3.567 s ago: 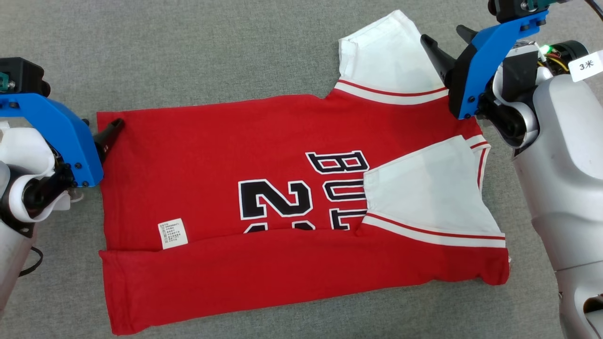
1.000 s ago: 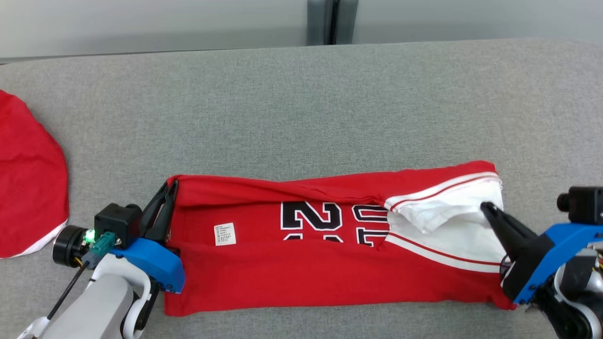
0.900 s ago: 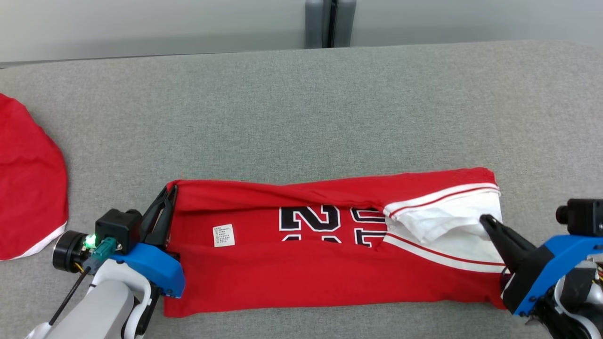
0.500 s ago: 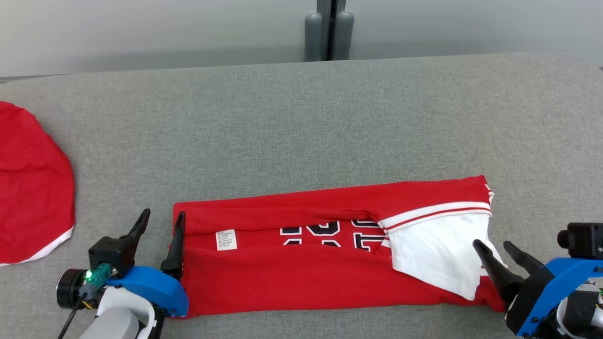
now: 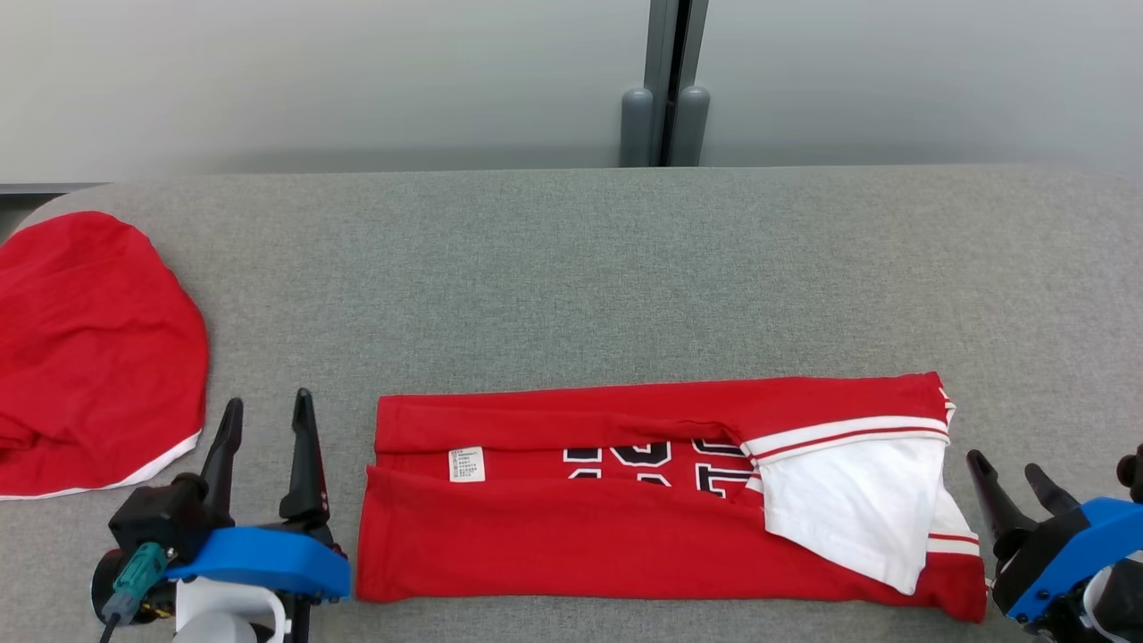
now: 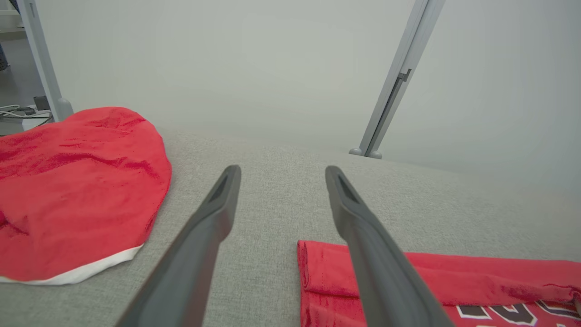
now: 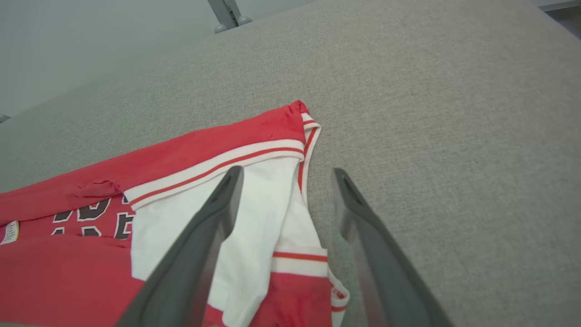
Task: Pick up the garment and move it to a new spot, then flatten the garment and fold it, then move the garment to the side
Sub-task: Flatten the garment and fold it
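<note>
Grey surface [image 5: 571,268], garment [image 5: 571,545], pale wall [image 5: 312,80]

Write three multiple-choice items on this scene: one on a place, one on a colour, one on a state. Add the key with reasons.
1. Where does the loose red cloth lie on the grey table?
A. On top of the folded jersey
B. At the robot's left end, apart from the jersey
C. At the robot's right end

2. What colour is the sleeve lying over the jersey's right end?
A. Black
B. White
C. Blue

3. How do the left gripper and right gripper stand?
A. Both shut on the jersey
B. Left shut, right open
C. Both open, gripping nothing

Key: 1 B, bare table separates the cloth from the jersey. 2 B, the sleeve is white with red-striped trim. 3 C, each pair of fingers stands spread apart.
</note>
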### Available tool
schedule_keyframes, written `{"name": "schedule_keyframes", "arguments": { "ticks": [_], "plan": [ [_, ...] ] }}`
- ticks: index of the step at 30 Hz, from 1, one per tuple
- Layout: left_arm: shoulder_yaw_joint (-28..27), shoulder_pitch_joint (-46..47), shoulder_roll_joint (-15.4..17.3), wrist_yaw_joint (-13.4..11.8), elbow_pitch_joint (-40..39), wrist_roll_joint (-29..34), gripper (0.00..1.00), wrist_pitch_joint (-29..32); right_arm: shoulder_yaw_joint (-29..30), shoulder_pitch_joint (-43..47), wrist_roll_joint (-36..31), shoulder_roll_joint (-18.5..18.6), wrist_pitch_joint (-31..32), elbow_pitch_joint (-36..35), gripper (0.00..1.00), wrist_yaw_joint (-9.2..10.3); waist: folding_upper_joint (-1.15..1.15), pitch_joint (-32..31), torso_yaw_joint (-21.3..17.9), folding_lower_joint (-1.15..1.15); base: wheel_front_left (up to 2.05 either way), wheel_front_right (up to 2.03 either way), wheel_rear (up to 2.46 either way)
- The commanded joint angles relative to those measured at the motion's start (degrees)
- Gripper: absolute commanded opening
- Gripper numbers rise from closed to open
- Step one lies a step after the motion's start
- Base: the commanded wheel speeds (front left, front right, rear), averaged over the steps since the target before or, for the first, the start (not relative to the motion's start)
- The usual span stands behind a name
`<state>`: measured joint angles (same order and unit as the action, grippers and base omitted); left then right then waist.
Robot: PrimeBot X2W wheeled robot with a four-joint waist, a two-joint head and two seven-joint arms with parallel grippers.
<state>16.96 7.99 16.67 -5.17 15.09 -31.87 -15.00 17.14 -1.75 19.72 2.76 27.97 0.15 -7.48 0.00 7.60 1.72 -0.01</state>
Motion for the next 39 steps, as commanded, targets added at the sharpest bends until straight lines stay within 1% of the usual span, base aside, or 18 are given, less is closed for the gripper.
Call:
{"name": "schedule_keyframes", "arguments": {
  "ticks": [1,8,13,19,23,25,26,28,29,31,34,39],
  "plan": [
    [-1.32,-1.15,-0.92,0.85,0.54,0.72,1.00,-0.23,0.07,-1.23,-0.83,0.21,-1.08,1.61,1.00,-0.03,0.00,-0.35,0.06,0.01,0.00,0.00,0.00],
    [-5.55,-2.58,-3.53,3.69,2.91,3.50,1.00,-0.24,0.00,-5.13,-3.27,0.20,-2.95,11.27,1.00,-0.03,0.00,-0.61,0.38,0.01,0.00,0.00,0.00],
    [-7.27,-2.16,-4.92,4.88,3.91,4.82,1.00,-0.24,-0.59,-8.75,-4.14,0.22,-3.51,17.59,1.00,-0.03,0.00,0.30,0.83,0.01,0.00,0.00,0.00],
    [-8.69,-0.57,-5.75,6.55,4.76,5.89,1.00,-0.24,-0.94,-13.32,-6.42,0.21,-4.46,24.62,1.00,-0.03,0.00,2.18,1.24,0.01,0.00,0.00,0.00],
    [-9.10,0.42,-6.02,6.94,5.37,6.83,1.00,-0.24,-1.77,-14.47,-8.50,0.14,-4.43,29.41,1.00,-0.03,0.00,2.77,1.57,0.01,0.00,0.00,0.00],
    [-9.30,1.06,-5.96,7.07,5.62,7.25,1.00,-0.24,-2.51,-14.46,-8.24,-0.04,-3.74,31.70,1.00,-0.03,0.00,2.86,1.67,0.01,0.00,0.00,0.00],
    [-9.44,1.23,-5.92,7.07,5.76,7.42,1.00,-0.24,-3.14,-14.52,-7.37,-0.21,-3.60,32.71,0.90,-0.03,0.00,2.91,1.63,0.01,0.00,0.00,0.00],
    [-9.76,1.54,-5.72,7.16,6.10,7.57,1.00,-0.24,-4.67,-14.86,-5.98,-0.62,-3.44,34.17,0.19,-0.10,0.00,2.85,1.43,0.01,0.00,0.00,0.00],
    [-9.95,1.72,-5.61,7.22,6.18,7.66,1.00,-0.24,-5.33,-14.97,-5.65,-0.74,-3.64,34.65,0.00,-0.10,0.00,2.78,1.30,0.01,0.00,0.00,0.00],
    [-10.15,1.83,-5.56,7.19,6.29,7.72,1.00,-0.24,-5.73,-14.96,-5.53,-0.72,-4.14,35.12,0.00,-0.11,0.00,2.57,0.95,0.01,0.00,0.00,0.00],
    [-10.37,1.64,-5.52,7.23,6.53,7.89,1.00,-0.24,-4.84,-15.28,-6.40,-0.19,-5.37,34.82,0.00,-0.03,0.00,2.12,0.45,0.01,0.00,0.00,0.00],
    [-10.47,1.15,-5.60,7.39,7.07,8.07,1.00,-0.24,-0.24,-15.40,-9.42,0.41,-7.81,30.97,0.00,0.02,0.00,1.10,-0.18,0.01,0.00,0.00,0.00]
  ]
}}
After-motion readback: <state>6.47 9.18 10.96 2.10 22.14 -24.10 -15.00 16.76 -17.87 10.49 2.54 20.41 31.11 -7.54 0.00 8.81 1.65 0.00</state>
